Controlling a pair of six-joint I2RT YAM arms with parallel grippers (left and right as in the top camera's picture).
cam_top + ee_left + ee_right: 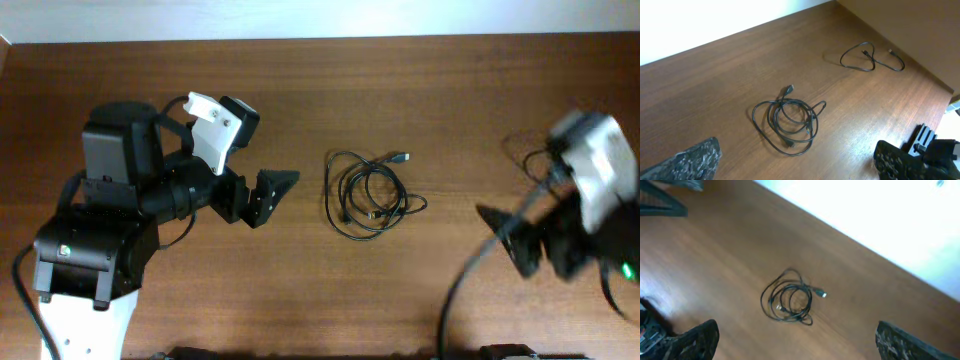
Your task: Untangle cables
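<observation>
A tangle of thin black cables [368, 192] lies in loops in the middle of the wooden table, with one plug end pointing to the far right. It also shows in the left wrist view [787, 120] and the right wrist view [788, 301]. A second, separate thin cable [871, 56] lies on its own further right, partly under the right arm in the overhead view [528, 150]. My left gripper [265, 195] is open and empty, left of the tangle, its fingers wide apart [795, 167]. My right gripper [508, 238] is open and empty, right of the tangle [800, 345], and blurred.
The table's far edge [320, 38] meets a white surface. The left arm's bulky base [90, 250] fills the near left corner. The right arm's body [590, 200] is at the right edge. Part of the left arm shows in the right wrist view [662, 202].
</observation>
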